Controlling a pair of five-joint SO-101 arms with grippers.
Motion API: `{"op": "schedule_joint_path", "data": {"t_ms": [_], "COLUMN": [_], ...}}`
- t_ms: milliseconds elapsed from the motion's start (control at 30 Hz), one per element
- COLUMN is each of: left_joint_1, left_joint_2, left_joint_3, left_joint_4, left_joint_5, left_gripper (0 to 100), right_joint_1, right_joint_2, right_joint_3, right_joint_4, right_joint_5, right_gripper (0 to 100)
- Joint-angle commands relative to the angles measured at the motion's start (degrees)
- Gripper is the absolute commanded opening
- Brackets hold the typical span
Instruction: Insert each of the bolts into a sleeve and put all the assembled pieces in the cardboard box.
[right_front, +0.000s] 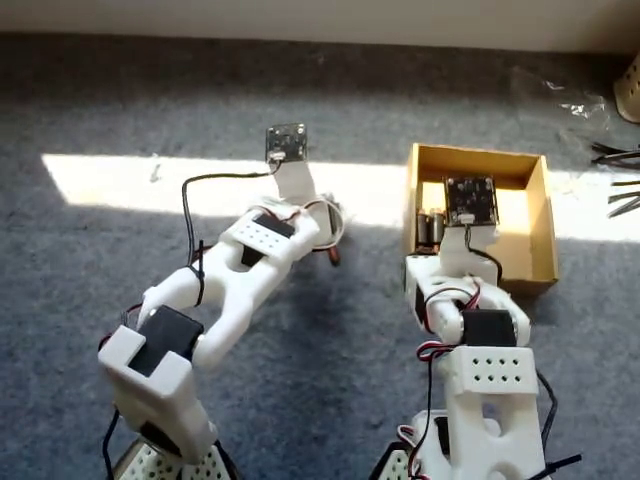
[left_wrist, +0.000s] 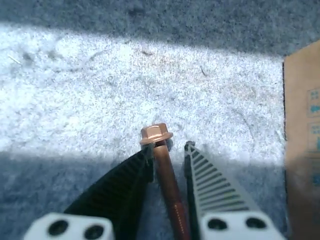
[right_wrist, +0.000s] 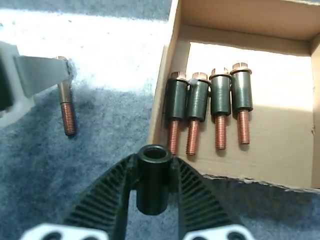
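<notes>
item 1 – left gripper (left_wrist: 169, 149): fingers part-open around one copper bolt (left_wrist: 159, 150), not yet gripping it. the shank runs btwn the fingers and the flanged head pokes out just past the tips. lying partly in a sunlit strip (left_wrist: 100, 100) of grey carpet (right_front: 330, 380), beside the cardboard box (right_front: 545, 220) but apart from it.

item 2 – right gripper (right_wrist: 153, 162): fingers closed round one black sleeve (right_wrist: 152, 185), gripped at its sides w/ the open bore facing the camera. it sits by the box's near wall, on the side toward the left arm.

item 3 – cardboard box: open top, on the carpet in front of the right arm. contents: 4 assembled pieces (right_wrist: 220, 97), each a bolt thru a dark sleeve, lying side by side and parallel. heads point to the far wall, threaded ends to the near wall. the row hugs the wall nearest the left arm.
</notes>
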Motion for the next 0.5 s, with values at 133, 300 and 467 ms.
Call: {"op": "schedule_joint_path", "data": {"t_ms": [133, 300, 467], "left_joint_1": [-0.7, -0.7, -0.7], "left_joint_2": [1.7, 1.8, 2.0], "left_joint_3": [-3.8, -3.8, -3.8], "left_joint_4": [0.3, 0.3, 0.4], "left_joint_5": [0.4, 0.4, 0.4], "left_gripper": [11, 11, 11], "right_joint_1": [0.7, 0.7, 0.7], "right_joint_2": [-1.3, -1.3, -1.3], "right_joint_3": [-0.6, -0.6, -0.6], "right_joint_4": [-1.2, -1.2, -1.2], "right_joint_5": [0.4, 0.4, 0.4], "right_gripper": [0.5, 0.5, 0.5]}}
